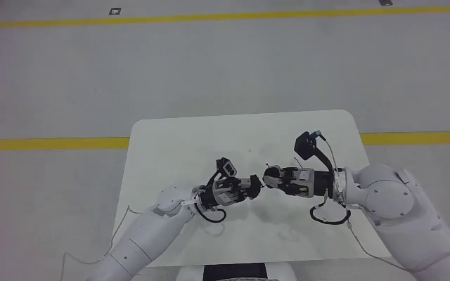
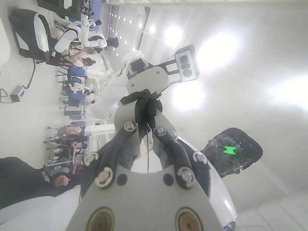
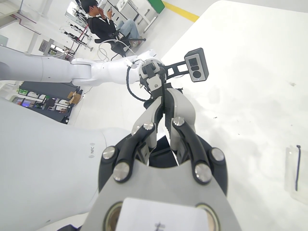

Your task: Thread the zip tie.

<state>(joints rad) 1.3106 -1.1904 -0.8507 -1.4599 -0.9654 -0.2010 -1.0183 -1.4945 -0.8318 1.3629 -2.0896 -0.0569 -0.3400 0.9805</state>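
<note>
Above the middle of the white table [image 1: 211, 140], my two grippers meet tip to tip. A thin black zip tie [image 1: 261, 180] runs between them. My left gripper [image 1: 253, 185] comes from the near left and is shut on the strap [image 2: 144, 126], which runs up between its fingers. My right gripper [image 1: 268, 177] comes from the right and is shut on the same black zip tie [image 3: 163, 92]. Each wrist view shows the other gripper straight ahead: the right gripper [image 2: 142, 94] and the left gripper [image 3: 155, 90]. The tie's head is hidden where the fingertips meet.
A second black zip tie [image 3: 298, 167] lies flat on a clear sleeve on the table [image 3: 252, 49], off to the side of my right gripper. Small dark specks dot the tabletop. People sit at desks in the room behind, well away from the table.
</note>
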